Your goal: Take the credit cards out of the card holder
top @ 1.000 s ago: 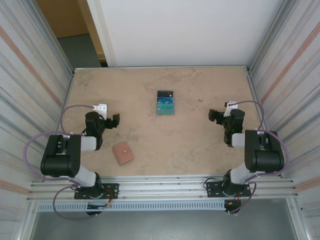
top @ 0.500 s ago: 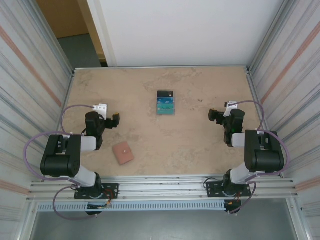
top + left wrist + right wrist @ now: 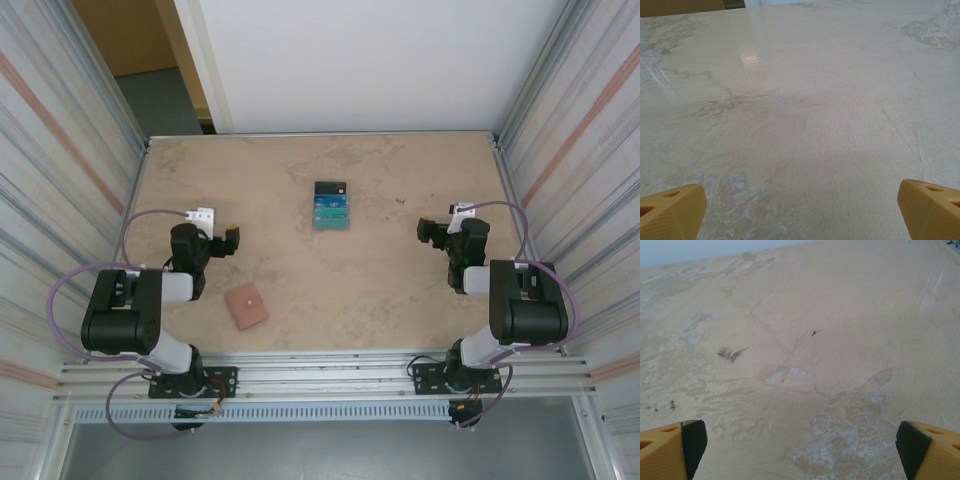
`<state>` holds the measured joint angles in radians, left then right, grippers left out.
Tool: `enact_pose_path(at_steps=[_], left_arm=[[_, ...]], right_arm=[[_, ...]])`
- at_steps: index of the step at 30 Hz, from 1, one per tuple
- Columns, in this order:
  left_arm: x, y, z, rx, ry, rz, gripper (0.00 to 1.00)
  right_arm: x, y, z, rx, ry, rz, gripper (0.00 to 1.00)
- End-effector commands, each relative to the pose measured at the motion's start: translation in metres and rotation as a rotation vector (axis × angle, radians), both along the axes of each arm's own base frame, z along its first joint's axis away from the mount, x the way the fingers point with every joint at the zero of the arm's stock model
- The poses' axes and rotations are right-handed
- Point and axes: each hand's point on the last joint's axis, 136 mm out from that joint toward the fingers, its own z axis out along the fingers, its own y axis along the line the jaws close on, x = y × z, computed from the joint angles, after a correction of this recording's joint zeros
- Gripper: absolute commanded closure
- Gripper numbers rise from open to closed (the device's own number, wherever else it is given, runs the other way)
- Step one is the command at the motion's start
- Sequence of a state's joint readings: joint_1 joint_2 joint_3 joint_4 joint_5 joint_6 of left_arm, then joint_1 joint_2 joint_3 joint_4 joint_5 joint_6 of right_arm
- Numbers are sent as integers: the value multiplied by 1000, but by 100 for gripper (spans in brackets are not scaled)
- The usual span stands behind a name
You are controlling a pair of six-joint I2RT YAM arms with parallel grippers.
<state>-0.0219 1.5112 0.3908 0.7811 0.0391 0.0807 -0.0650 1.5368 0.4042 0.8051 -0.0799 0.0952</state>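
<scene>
The left gripper point(image 3: 231, 241) stands with its jaws wide apart and nothing between them. In the left wrist view its fingertips point(image 3: 671, 210) are blunt wedges of mustard-yellow plastic. The right gripper point(image 3: 428, 230) is spread just as wide and holds nothing. Its yellow fingertips point(image 3: 692, 440) carry matte black pads on their inner faces.

The table point(image 3: 380, 280) is a beige, stone-like slab with pale veins, dark specks and a soft glare patch.

The credit cards point(image 3: 332, 205) lie flat in an overlapping fan of thin glossy rectangles, black, then blue, then teal. They sit ahead of both grippers and between them, well apart from each. Small pale print on the black card is too tiny to read.

The card holder point(image 3: 245, 306) is a closed, roughly square piece of reddish-brown leather. It lies askew behind the left gripper, beside that arm.
</scene>
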Motion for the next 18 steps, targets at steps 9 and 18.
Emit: enact_pose_path(at_steps=[9, 18], left_arm=[[8, 3, 10, -1, -28, 15, 1], [9, 6, 21, -1, -9, 38, 2]], right_arm=[[1, 0, -1, -14, 3, 1, 1], [1, -8, 11, -13, 20, -45, 1]])
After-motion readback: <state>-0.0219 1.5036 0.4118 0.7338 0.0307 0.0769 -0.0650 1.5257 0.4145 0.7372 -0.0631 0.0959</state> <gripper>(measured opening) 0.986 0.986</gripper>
